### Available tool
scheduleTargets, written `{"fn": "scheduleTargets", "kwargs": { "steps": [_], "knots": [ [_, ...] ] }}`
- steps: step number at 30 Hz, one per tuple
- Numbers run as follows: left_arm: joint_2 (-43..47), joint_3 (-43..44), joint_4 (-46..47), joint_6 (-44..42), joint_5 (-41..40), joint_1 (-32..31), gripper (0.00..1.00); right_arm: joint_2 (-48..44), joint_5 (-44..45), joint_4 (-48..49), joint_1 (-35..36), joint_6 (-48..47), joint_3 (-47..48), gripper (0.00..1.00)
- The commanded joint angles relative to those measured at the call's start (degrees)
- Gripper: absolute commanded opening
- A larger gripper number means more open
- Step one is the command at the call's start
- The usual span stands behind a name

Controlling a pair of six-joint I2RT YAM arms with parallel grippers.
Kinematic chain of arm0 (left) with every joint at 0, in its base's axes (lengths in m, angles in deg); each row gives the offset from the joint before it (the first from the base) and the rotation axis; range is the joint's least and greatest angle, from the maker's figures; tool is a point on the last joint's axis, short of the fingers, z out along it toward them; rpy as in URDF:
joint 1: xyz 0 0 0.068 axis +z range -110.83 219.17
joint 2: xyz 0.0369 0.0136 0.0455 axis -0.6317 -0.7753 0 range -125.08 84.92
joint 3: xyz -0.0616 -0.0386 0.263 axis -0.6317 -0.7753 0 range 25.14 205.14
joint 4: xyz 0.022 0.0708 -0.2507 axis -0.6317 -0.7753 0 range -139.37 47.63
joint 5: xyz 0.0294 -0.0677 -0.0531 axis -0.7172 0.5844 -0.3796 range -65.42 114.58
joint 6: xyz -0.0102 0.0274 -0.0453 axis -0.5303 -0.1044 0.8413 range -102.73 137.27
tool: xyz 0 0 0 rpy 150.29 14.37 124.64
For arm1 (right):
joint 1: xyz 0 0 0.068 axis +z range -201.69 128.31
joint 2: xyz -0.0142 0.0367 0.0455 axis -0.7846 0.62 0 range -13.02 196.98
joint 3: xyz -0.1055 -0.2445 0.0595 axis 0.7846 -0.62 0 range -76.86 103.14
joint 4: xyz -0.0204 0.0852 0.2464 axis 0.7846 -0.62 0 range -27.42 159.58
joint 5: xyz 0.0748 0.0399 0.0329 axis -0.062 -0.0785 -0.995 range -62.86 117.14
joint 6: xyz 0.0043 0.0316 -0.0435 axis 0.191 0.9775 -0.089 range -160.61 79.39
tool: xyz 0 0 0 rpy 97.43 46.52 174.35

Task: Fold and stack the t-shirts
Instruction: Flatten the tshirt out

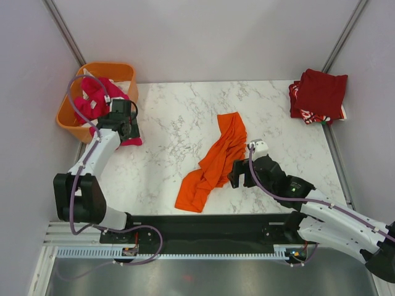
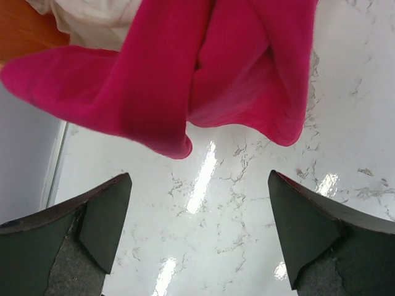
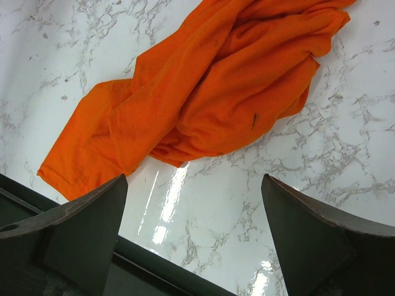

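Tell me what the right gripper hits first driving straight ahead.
Probably the orange t-shirt: the right gripper, jaws open, points at its bunched middle. Depth unclear; it may touch the bare table just short of it.

No readable text, label, brand, number or sign in any view. White print on patterned shirt (image 1: 310, 115), far right corner, too small to read.

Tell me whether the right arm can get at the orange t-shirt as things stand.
Probably yes. The right gripper hangs open just beside the orange t-shirt, which lies crumpled on the table with nothing on top of it. Only bare marble lies between them.
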Motion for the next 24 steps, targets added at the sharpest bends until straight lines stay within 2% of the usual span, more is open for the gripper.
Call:
{"fn": "scheduleTargets", "kwargs": {
  "steps": [1,4,7,8,10,12,14,19,24],
  "knots": [
    [-3.0,-0.7,6.0,3.7,1.9,1.9,1.00,-0.6,0.2,1.0,-0.1,-0.3,-0.3,0.98],
    [-5.0,1.0,6.8,3.2,1.4,3.8,0.98,-1.0,0.5,0.6,-0.1,-0.4,-0.4,0.98],
    [-7.2,2.3,7.4,2.3,1.4,4.9,0.88,-1.2,0.8,0.3,-0.1,-0.7,-0.7,0.98],
    [-7.7,2.5,7.4,2.2,1.9,7.4,0.75,-1.1,0.7,0.4,-0.1,-0.8,-0.7,0.98],
    [-8.1,3.1,7.6,1.7,3.3,8.6,0.57,-1.0,0.6,0.2,-0.1,-1.0,-0.6,0.98],
    [-8.0,3.4,8.6,1.1,4.9,9.5,0.33,-0.7,0.1,0.2,-0.1,-1.0,-0.5,0.98],
    [-7.4,3.9,8.6,0.6,5.0,9.6,0.02,-0.2,-0.2,0.1,-0.1,-1.2,-0.3,0.98],
    [-1.4,2.0,8.6,0.6,6.3,9.0,0.02,0.5,-0.7,0.2,-0.1,-1.4,-0.3,0.98],
    [9.9,4.0,6.9,1.9,8.4,8.2,0.02,3.0,-1.8,1.0,-0.1,-2.2,-0.3,0.98]
  ]
}}
